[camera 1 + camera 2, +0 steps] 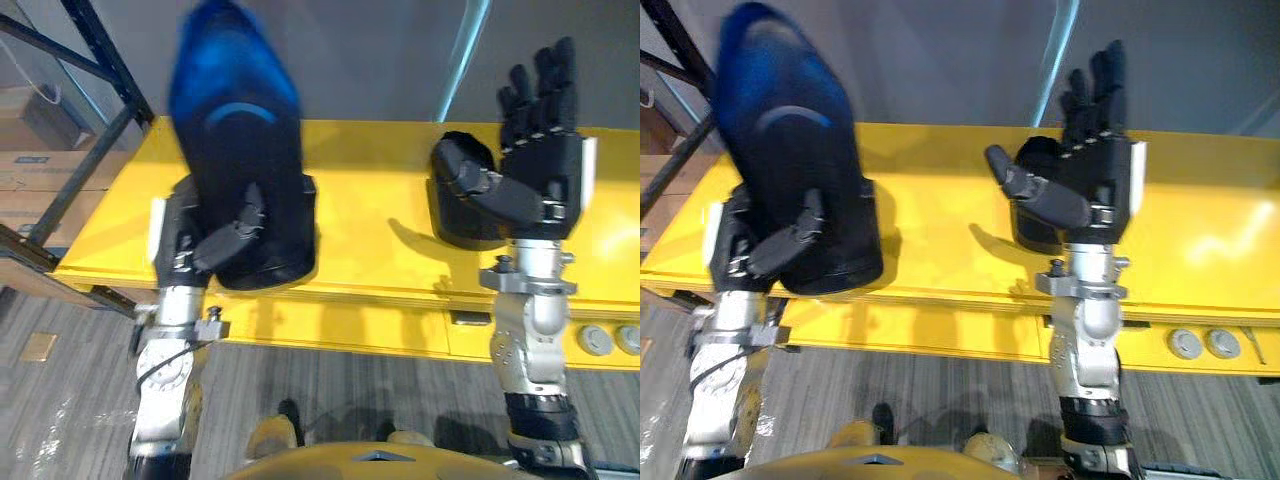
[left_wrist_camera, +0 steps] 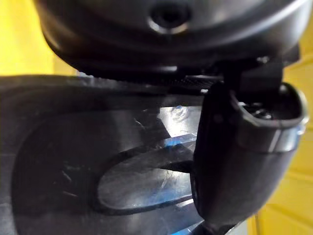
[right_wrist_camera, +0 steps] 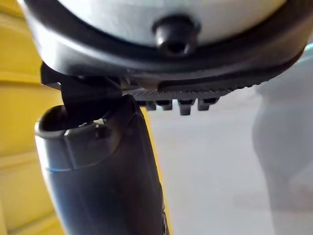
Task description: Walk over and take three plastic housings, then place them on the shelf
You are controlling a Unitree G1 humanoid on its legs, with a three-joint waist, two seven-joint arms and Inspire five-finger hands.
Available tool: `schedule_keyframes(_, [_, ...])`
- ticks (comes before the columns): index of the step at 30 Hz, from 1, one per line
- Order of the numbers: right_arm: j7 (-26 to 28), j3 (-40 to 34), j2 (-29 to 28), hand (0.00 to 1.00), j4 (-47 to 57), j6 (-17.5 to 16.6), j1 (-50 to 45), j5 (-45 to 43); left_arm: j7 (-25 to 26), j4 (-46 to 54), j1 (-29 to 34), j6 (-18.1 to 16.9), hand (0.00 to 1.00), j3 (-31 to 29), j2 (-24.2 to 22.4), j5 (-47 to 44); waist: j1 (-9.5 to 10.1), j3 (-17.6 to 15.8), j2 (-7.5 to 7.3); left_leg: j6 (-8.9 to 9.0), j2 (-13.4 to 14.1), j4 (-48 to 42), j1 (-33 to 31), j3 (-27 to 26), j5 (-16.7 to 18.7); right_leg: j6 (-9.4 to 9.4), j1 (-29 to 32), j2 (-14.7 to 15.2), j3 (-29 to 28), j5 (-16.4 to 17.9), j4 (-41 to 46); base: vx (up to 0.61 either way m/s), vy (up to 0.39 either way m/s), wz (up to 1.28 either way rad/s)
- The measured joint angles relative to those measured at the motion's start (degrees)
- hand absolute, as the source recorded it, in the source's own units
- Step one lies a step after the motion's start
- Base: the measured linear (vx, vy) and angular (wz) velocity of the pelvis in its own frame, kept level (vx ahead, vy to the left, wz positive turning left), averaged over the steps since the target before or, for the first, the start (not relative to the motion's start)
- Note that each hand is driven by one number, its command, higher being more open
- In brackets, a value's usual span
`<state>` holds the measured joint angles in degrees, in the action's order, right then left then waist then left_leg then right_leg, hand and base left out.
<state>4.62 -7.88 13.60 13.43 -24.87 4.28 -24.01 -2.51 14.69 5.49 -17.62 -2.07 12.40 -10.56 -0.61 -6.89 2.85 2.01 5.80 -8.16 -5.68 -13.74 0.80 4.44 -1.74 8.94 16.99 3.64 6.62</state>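
Standing on end in the left hand (image 1: 185, 240), a dark housing (image 1: 240, 150) has its long axis running up the view. Its blue, blurred end points up and leans slightly to the robot's left, and its broad black end is low over the front edge of the yellow shelf (image 1: 370, 170). Whether that end touches the shelf I cannot tell. The left thumb (image 2: 244, 147) curls across the housing's scratched face beside an oval recess, so this hand is grasping it.

A second, squat black housing (image 1: 455, 225) sits on the shelf to the right, well apart from the first. The right hand (image 1: 545, 160) is raised just in front of it, fingers (image 1: 540, 85) straight and released, thumb stretched sideways across it, holding nothing.

A dark rack post (image 1: 100, 60) and cardboard boxes (image 1: 40, 170) stand at the left.
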Motion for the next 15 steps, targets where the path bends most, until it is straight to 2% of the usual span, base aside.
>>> schedule_keyframes(1, [0.71, -0.01, 0.0, 1.0, 0.0, 0.2, -0.92, -0.09, -0.33, -1.54, -1.97, 1.04, 0.0, 0.05, 1.05, -0.01, -0.76, 0.0, 0.0, -0.26, -0.7, 0.96, 0.79, -0.19, -0.42, 0.01, -0.3, 0.6, -0.05, 0.0, -0.03, -0.01, 0.102, -0.05])
schedule_keyframes(4, [3.83, 0.35, 0.0, 1.0, 0.0, 1.64, -2.53, -3.05, -0.3, -7.22, -6.04, 3.04, 0.0, -0.04, 3.95, -0.84, -1.4, 0.03, 0.06, -0.6, -1.84, 4.07, 3.68, -1.99, -1.64, 0.14, -0.79, 1.11, -1.72, -0.08, -0.19, -0.04, 0.063, -0.25])
schedule_keyframes(6, [5.94, 0.46, -0.02, 1.0, -0.02, 2.88, -3.69, -6.63, -0.11, -14.34, -10.34, 4.27, 0.0, -0.02, 5.11, -2.06, -2.49, 0.38, 0.42, -0.78, -2.57, 7.53, 5.28, -2.47, -3.47, 0.8, -0.83, 1.27, -2.08, -0.5, -0.71, -0.07, 0.028, -0.15])
schedule_keyframes(8, [7.75, 0.82, -0.06, 1.0, -0.19, 4.53, -4.32, -8.43, 1.31, -21.85, -14.47, 5.57, 0.0, 0.01, 6.02, -2.94, -3.86, 0.73, 1.0, -0.81, -3.02, 10.93, 6.43, -2.81, -5.3, 1.25, -0.21, 1.18, -2.66, -0.83, -0.74, -0.06, 0.033, -0.07])
schedule_keyframes(11, [10.03, 2.28, -0.03, 1.0, -0.29, 5.8, -6.19, -8.42, 3.23, -29.12, -19.07, 6.81, 0.0, 0.02, 6.44, -4.78, -5.05, 0.83, 1.13, -0.94, -3.07, 13.01, 7.01, -3.78, -6.57, 1.52, 0.82, 0.89, -3.44, -1.17, -0.69, -0.06, 0.024, -0.18])
schedule_keyframes(13, [12.04, 3.61, 0.02, 1.0, -0.87, 7.0, -6.35, -8.45, 4.47, -30.77, -20.79, 7.5, 0.0, 0.04, 6.64, -4.88, -6.07, 0.83, 1.14, -1.0, -3.14, 13.03, 6.95, -3.98, -6.62, 1.52, 1.02, 0.83, -4.05, -1.5, -0.75, -0.02, 0.023, -0.11])
schedule_keyframes(15, [13.41, 4.77, 0.2, 1.0, -1.31, 7.78, -6.32, -8.33, 5.33, -31.36, -22.96, 8.26, 0.0, 0.13, 6.71, -5.19, -6.05, 0.83, 1.15, -1.04, -3.15, 13.03, 6.52, -4.51, -6.68, 1.58, 1.77, 0.8, -4.75, -1.74, -0.73, -0.01, 0.032, -0.1])
